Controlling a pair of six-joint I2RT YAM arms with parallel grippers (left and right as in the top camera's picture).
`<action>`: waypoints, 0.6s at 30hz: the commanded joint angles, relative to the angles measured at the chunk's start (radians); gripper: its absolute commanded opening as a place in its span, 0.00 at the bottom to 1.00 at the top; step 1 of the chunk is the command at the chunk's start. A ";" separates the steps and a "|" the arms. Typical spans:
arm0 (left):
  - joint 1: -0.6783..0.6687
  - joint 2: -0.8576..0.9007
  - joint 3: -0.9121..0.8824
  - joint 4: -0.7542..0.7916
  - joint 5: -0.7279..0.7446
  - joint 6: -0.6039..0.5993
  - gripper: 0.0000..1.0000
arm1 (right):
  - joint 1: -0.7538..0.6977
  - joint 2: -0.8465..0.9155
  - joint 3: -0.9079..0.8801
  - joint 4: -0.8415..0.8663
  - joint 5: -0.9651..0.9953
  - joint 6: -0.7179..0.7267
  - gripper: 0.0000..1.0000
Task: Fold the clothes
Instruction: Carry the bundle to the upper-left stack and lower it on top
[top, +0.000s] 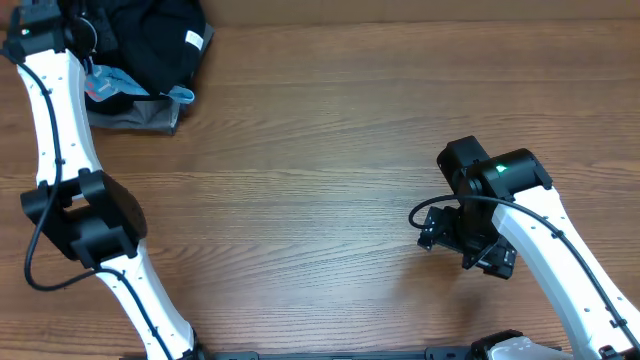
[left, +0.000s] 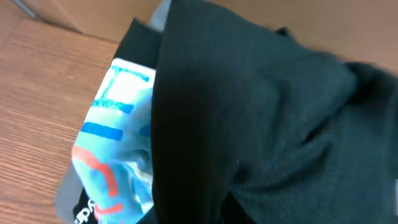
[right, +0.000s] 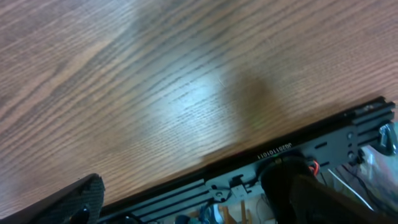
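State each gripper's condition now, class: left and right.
Left gripper: cannot tell, jaws hidden at the black T-shirt.
Right gripper: jaws open, holding nothing.

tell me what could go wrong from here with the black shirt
The black T-shirt lies bunched on the light blue printed shirt and a grey garment, so pulling it may drag those along. The right gripper hovers open far away over bare table, so a one-armed pull might leave it crumpled.
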 joint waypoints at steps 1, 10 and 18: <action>0.031 0.071 0.027 0.045 -0.061 -0.023 0.18 | -0.008 -0.014 0.021 -0.013 0.009 0.024 1.00; 0.061 0.060 0.034 0.058 -0.150 -0.088 1.00 | -0.008 -0.014 0.021 -0.028 0.010 0.027 1.00; 0.028 -0.089 0.034 0.051 -0.097 -0.178 1.00 | -0.008 -0.014 0.021 -0.018 0.009 0.027 1.00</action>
